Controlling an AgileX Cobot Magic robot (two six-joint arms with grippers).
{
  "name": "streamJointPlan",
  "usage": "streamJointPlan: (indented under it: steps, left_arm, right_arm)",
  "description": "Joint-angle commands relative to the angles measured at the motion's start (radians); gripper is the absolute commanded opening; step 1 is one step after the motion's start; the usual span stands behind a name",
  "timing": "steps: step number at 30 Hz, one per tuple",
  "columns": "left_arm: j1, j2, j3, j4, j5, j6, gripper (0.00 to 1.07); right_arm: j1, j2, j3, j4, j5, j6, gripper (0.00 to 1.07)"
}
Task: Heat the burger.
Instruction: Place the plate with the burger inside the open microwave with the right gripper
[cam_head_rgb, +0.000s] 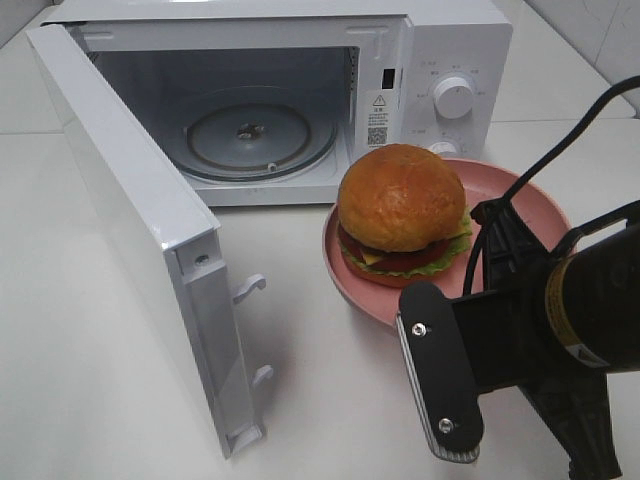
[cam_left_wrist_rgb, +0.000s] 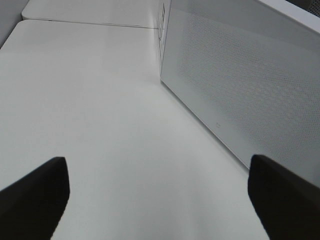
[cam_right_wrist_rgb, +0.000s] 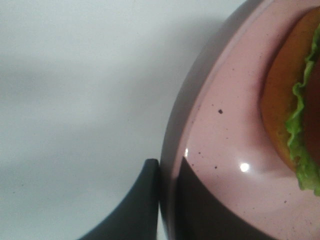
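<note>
The task is at an early-middle stage. The microwave (cam_head_rgb: 440, 60) is already open, its door (cam_head_rgb: 130, 230) swung out toward 8 o'clock from the cavity, and the glass turntable (cam_head_rgb: 250, 135) inside is bare. That preparation looks finished.

The burger (cam_head_rgb: 402, 210) is not yet inside. It sits upright on the pink plate (cam_head_rgb: 500, 190), which is held above the surface (cam_head_rgb: 80, 400) just outside the oven, at about 4 o'clock from the turntable.

The right fingers (cam_right_wrist_rgb: 137, 210) are pinched narrow on the plate's rim at its 6 o'clock edge, one finger outside the rim and one on the inner face. The burger itself is untouched. The plate has left the surface.

The left fingers (cam_left_wrist_rgb: 35, 195) stand wide and hold nothing, hovering over bare surface beside the outer face of the door.

What is left, as a judgement: carry plate and burger toward 10 o'clock onto the turntable, let go, pull the arm clear, close the door and turn the dial (cam_head_rgb: 455, 97).
</note>
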Motion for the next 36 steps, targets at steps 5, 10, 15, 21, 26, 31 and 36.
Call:
streamJointPlan:
  steps: [5, 10, 15, 21, 26, 31, 36]
  left_arm:
    - [-0.001, -0.016, 0.001, -0.006, 0.006, 0.0, 0.88]
    - [-0.001, -0.016, 0.001, -0.006, 0.006, 0.0, 0.88]
    - [-0.001, -0.016, 0.001, -0.006, 0.006, 0.0, 0.88]
    - [-0.001, -0.016, 0.001, -0.006, 0.006, 0.0, 0.88]
    - [-0.001, -0.016, 0.001, -0.006, 0.006, 0.0, 0.88]
    - [-0.001, -0.016, 0.001, -0.006, 0.006, 0.0, 0.88]
    - [-0.001, -0.016, 0.001, -0.006, 0.006, 0.0, 0.88]
  right_arm:
    - [-0.089, -0.007, -0.007, -0.019, -0.102, -0.136, 0.0]
    - [-0.162, -0.007, -0.007, 0.041, -0.168, -0.291, 0.0]
    - [-0.221, -0.007, -0.007, 0.144, -0.212, -0.466, 0.01]
    - [-0.296, -0.007, -0.007, 0.273, -0.265, -0.637, 0.01]
    - [-0.334, -0.007, -0.007, 0.349, -0.287, -0.739, 0.01]
    - [-0.366, -0.007, -0.007, 0.527, -0.337, -0.972, 0.01]
    - [-0.366, -0.006, -0.007, 0.585, -0.358, -1.054, 0.01]
